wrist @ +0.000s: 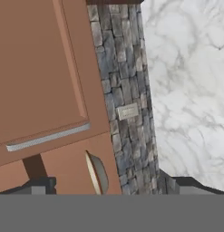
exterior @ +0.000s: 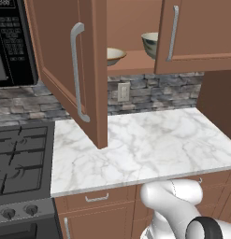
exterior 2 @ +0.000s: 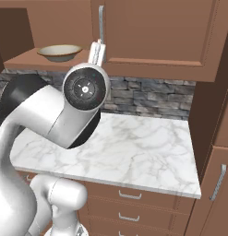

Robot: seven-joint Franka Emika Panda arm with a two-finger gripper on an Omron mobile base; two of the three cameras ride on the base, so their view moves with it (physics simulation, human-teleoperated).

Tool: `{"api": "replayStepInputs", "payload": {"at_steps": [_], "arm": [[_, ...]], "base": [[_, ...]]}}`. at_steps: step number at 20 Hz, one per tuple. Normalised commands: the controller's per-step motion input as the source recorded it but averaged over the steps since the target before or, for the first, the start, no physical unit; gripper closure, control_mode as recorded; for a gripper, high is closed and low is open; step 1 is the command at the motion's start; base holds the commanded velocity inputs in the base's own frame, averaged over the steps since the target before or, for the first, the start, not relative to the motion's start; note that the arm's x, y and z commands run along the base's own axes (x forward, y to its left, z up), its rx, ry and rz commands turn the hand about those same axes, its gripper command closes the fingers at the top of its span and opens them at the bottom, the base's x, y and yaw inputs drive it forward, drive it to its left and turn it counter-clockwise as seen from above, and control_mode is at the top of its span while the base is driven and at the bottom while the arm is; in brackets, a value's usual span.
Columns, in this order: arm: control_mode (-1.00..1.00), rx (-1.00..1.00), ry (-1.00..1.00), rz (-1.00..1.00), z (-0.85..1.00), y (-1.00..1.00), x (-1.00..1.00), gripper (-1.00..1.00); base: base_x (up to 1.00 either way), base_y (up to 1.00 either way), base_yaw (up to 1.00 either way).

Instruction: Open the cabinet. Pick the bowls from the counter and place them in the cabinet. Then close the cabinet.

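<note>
The cabinet's (exterior: 91, 28) left door (exterior: 65, 56) is swung wide open over the counter (exterior: 149, 144). Its right door (exterior: 201, 32) covers the right half. Both bowls stand on the shelf inside: the cream bowl (exterior: 114, 55) (exterior 2: 60, 52) on the left, and the grey-green bowl (exterior: 149, 44) to its right, partly behind the right door. My gripper (exterior 2: 98, 52) is raised just below the right door's bar handle (exterior 2: 101, 23). In the rolled hand view the gripper (wrist: 108, 185) is open with nothing between its tips, facing that handle (wrist: 47, 138) and one bowl (wrist: 97, 173) seen edge-on.
A black microwave (exterior: 11, 42) hangs left of the cabinet, above the black gas stove (exterior: 21, 158). A stone backsplash with a wall outlet (exterior: 123, 92) runs behind the counter. A tall brown cabinet side (exterior 2: 212, 106) bounds the counter on the right. Drawers (exterior: 96, 198) sit below.
</note>
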Motion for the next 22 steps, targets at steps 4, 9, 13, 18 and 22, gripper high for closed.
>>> {"api": "replayStepInputs", "payload": {"at_steps": [4,9,13,18,22], "arm": [[-1.00,-0.04,0.08,0.00,0.00,-0.01,-0.69,-1.00],[-1.00,-0.01,0.02,0.01,0.00,-0.03,-0.77,-1.00],[-1.00,0.00,0.00,0.02,0.00,-0.01,-0.88,-1.00],[-1.00,0.00,0.00,0.01,0.00,-0.02,-0.88,-1.00],[-1.00,0.00,-0.02,0.00,0.00,0.00,-0.84,-1.00]], "base": [[0.00,0.00,0.00],[0.00,0.00,0.00],[0.00,0.00,0.00],[0.00,0.00,0.00],[0.00,0.00,0.00]]}}
